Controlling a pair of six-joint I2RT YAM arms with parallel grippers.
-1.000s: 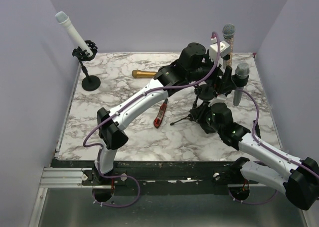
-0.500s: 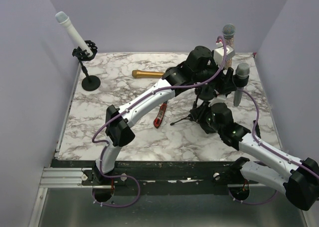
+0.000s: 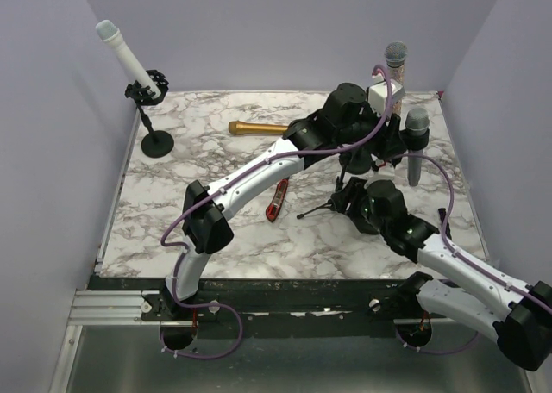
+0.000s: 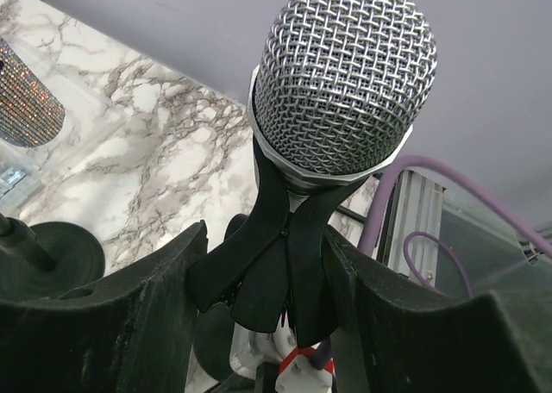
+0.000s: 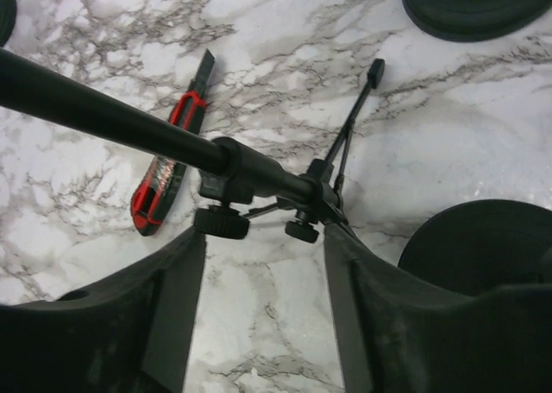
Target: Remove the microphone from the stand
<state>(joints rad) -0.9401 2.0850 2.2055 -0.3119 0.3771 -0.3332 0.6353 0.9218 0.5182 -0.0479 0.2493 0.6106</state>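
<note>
mic [image 4: 345,83] upright in clip [image 4: 285,264] atop round-base stand [image 5: 259,177], far right of table [image 3: 172,212]. left gripper [image 4: 267,255] pinches clip just under mesh head, pads touch both sides by look. right gripper [image 5: 263,238] straddles tripod hub, jaws apart, no hold.
risks: grip on clip, not mic body, so pull prob lifts whole stand; nothing braces stand, it tips; tight clip = mic jerks free & slips; sparkly mic [image 3: 395,61] close behind, arm may knock it.

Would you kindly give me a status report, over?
Left gripper straddles microphone clip, grip unclear. Right gripper open around tripod stand. Microphone in clip. Nothing blocking.
</note>
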